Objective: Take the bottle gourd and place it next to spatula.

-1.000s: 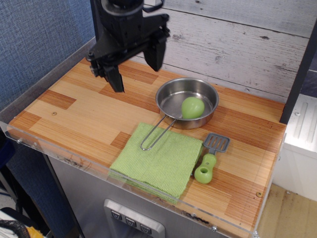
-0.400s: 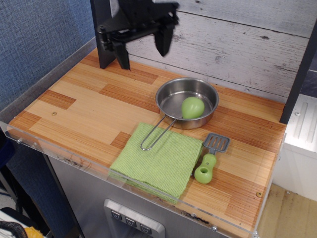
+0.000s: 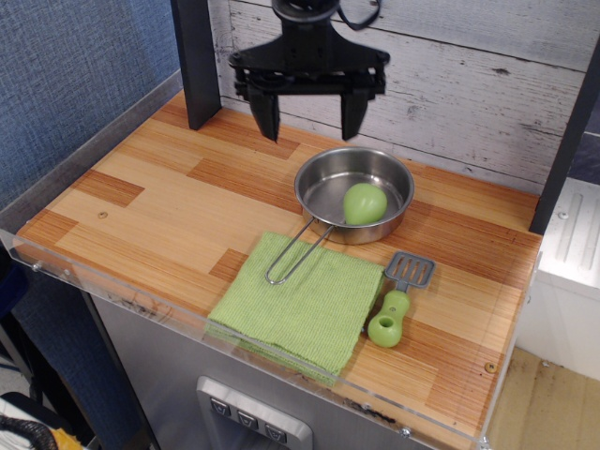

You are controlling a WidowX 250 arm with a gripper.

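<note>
Bottle gourd (image 3: 365,202) sits inside the steel pan (image 3: 354,192), on the pan's right side, toward the back right of the desk; it leans near the pan's front wall and nothing is touching it. The pan's wire handle (image 3: 295,253) runs forward and left, out over the green cloth (image 3: 295,305) that lies at the front edge. The spatula (image 3: 400,298) lies just right of the cloth, near the front right corner, grey blade toward the back and green ring handle toward the front.

The gripper (image 3: 307,114) hangs above the back edge of the desk, up and to the left of the pan, with its two black fingers (image 3: 264,114) spread wide apart and nothing between them. A second ago it was over the back left part of the desk, turned at an angle; since then it has swung rightward along the back edge and squared itself. The gourd, pan, cloth and spatula have not moved at all.

That shift reads as the approach: the arm is lining up on the pan, but the grasp is not yet begun. It probably needs to travel a little further right and forward, then descend into the pan around the gourd. The bare wood just beside the spatula's right looks the likeliest drop spot.
</note>
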